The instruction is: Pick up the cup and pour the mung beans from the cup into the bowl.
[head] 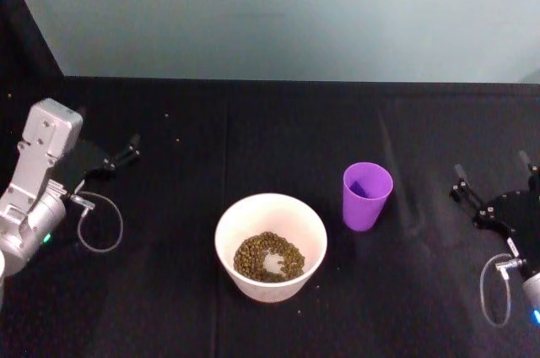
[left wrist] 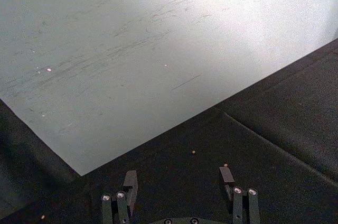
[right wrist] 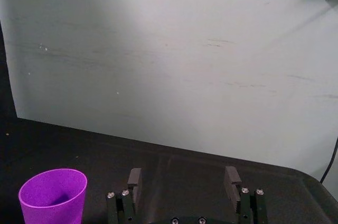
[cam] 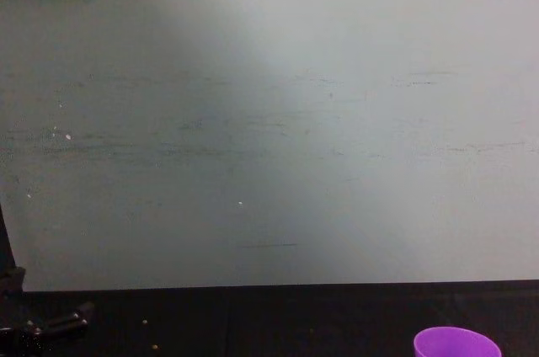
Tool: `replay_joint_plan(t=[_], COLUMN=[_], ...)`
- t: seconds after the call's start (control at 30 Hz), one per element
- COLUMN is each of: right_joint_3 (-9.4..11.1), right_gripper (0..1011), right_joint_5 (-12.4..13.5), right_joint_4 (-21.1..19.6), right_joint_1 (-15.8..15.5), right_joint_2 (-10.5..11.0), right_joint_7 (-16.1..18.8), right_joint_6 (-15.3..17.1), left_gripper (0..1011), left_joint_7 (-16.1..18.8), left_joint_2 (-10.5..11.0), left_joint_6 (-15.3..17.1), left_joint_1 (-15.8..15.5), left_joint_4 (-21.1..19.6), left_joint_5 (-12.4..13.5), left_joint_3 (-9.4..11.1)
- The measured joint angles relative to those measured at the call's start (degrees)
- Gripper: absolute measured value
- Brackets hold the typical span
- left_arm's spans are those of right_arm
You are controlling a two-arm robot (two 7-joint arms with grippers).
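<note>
The cup (head: 367, 196) stands upright on the black table (head: 253, 122), free of both grippers, on the inner side of the right gripper (head: 498, 187) and clearly apart from it. In the right wrist view the cup (right wrist: 53, 197) sits off to one side of the spread fingers (right wrist: 134, 179), not between them. From the head view its inside looks purple all the way down, with no beans visible, so it seems empty.

Beyond the cup from the right gripper, near but not touching it, is the white bowl (head: 271, 245), holding a low heap of mung beans (head: 269, 257). A few stray beans (head: 173, 127) lie scattered on the table toward the left side.

The right gripper is held raised at the table's right edge, its fingers spread wide and holding nothing. The left gripper (head: 118, 155) is far off at the left edge, well apart from bowl and cup; the left wrist view shows its fingers (left wrist: 130, 183) open over bare cloth, gripping nothing.

Judging from how things lie, the pour looks done: beans in the bowl, cup emptied and set down upright, both arms drawn aside. As far as can be seen, nothing of the task is left beyond perhaps the spilled beans, which the task does not ask about.
</note>
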Motion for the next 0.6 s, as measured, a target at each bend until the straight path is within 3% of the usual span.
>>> replay_joint_plan(t=[0.6], right_joint_3=[0.0], right_gripper=[1000], right_joint_5=[0.0], right_joint_4=[0.0], right_joint_1=[0.0], right_joint_2=[0.0], right_joint_7=[-0.1], right_joint_6=[0.0], left_gripper=[1011], left_joint_7=[0.0], left_joint_2=[0.0], left_joint_6=[0.0], left_joint_1=[0.0], left_joint_4=[0.0], left_joint_5=[0.0], left_joint_3=[0.0])
